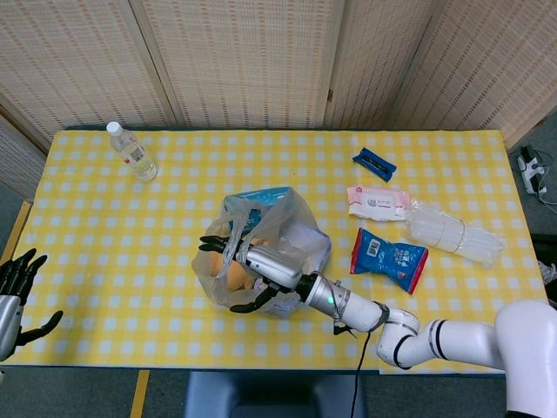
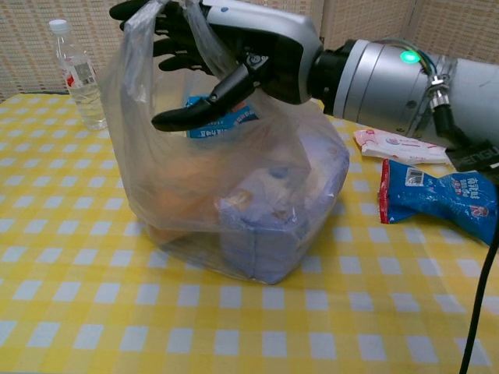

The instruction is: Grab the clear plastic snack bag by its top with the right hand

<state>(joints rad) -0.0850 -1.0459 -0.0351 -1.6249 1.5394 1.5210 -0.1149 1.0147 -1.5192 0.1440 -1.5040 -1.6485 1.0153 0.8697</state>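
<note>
Left hand: the left hand (image 1: 16, 292) sat at the lower left edge of the head view, off the surface (image 1: 104, 252), fingers spread apart and holding nothing.

Snack bag: the clear plastic snack bag (image 2: 234, 195) stood at the centre of the chest view on the yellow checked cloth, lumpy with packets; a blue box (image 2: 226, 117) and something orange showed through the film.

Right hand: the right hand (image 2: 226, 54) hovered at the bag's top, upper centre of the chest view, thumb pointing lower left and fingers reaching past the gathered film. The fingers were apart and not closed; whether any film was actually pinched could not be told.

Risk, grip: if the fingers closed on only one thin layer, the slick plastic would probably slide out, since the load looked heavy for the film.

Risk, tilt: the hand sat toward the bag's left rim, so a pull from there could tip the bag and spill packets.

Right of bag: a blue snack packet (image 2: 440, 199) lay near, a pink-and-white wipes pack (image 2: 398, 144) just behind it; a swinging forearm could brush them.

Far left: a water bottle (image 2: 78, 74) stood well apart in the upper left, unlikely to be hit.
</note>
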